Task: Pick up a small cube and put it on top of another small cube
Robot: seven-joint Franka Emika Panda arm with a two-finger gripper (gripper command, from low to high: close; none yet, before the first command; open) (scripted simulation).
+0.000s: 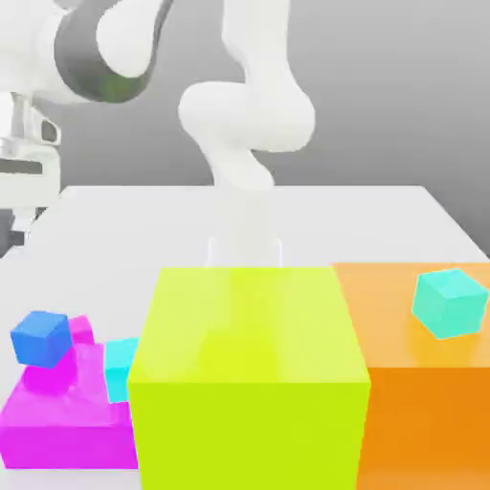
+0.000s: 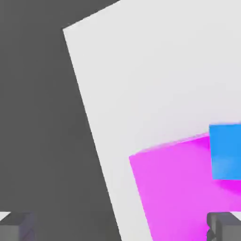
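Nearest in the exterior view stands a big yellow-green block (image 1: 249,378), wide and tall, filling the middle foreground. Touching its right side is an orange block (image 1: 421,383) of about the same height, and on the orange top sits a tilted teal cube (image 1: 450,302). At the exterior view's left, low on the white table (image 1: 383,225), lies the flat magenta block (image 1: 57,421). A blue cube (image 1: 41,339) rests on it, tilted. Just behind and beside the blue cube a small magenta cube (image 1: 80,331) peeks out, mostly hidden. A cyan cube (image 1: 121,368) sits between the flat block and the yellow-green one, partly covered by the latter.

Farther back, the white arm (image 1: 247,115) rises from the table behind the yellow-green block and bends toward the upper left.

In the hand view the gripper (image 2: 120,226) is spread wide with nothing between its fingertips (image 2: 19,225); the flat magenta block (image 2: 179,188) and blue cube (image 2: 226,150) lie below it on the table (image 2: 155,70).
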